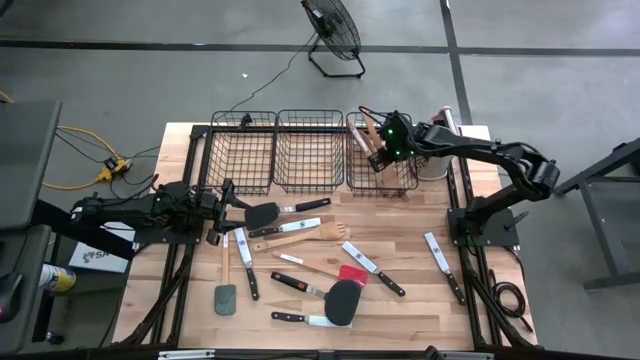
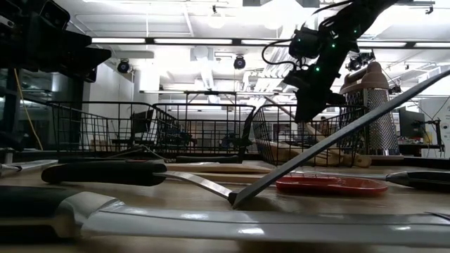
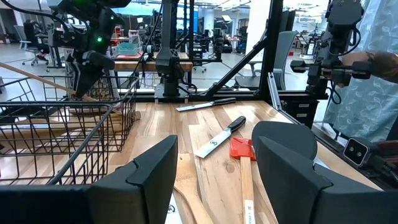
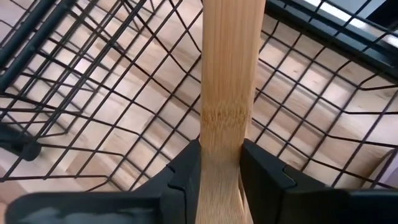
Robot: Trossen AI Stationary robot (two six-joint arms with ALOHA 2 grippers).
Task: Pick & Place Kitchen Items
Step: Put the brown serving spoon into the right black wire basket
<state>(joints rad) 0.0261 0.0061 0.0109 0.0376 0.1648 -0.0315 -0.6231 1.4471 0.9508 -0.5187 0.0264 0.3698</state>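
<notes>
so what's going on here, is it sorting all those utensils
Looks that way. The right gripper is over the right-hand wire basket, its fingers closed on a pale wooden handle that it holds down into the basket. The left gripper waits open, raised over the table's left side. Knives, spatulas and wooden spoons lie scattered on the table; the middle basket looks empty.

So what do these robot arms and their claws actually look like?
Both are dark, jointed arms built of slim tube-like links. The right arm carries small green lights near its wrist, with black cables looping beside it. The left arm is the same black build. Each ends in a gripper with two chunky, matt black fingers, blocky and angular; the right gripper's fingers look alike.
</notes>
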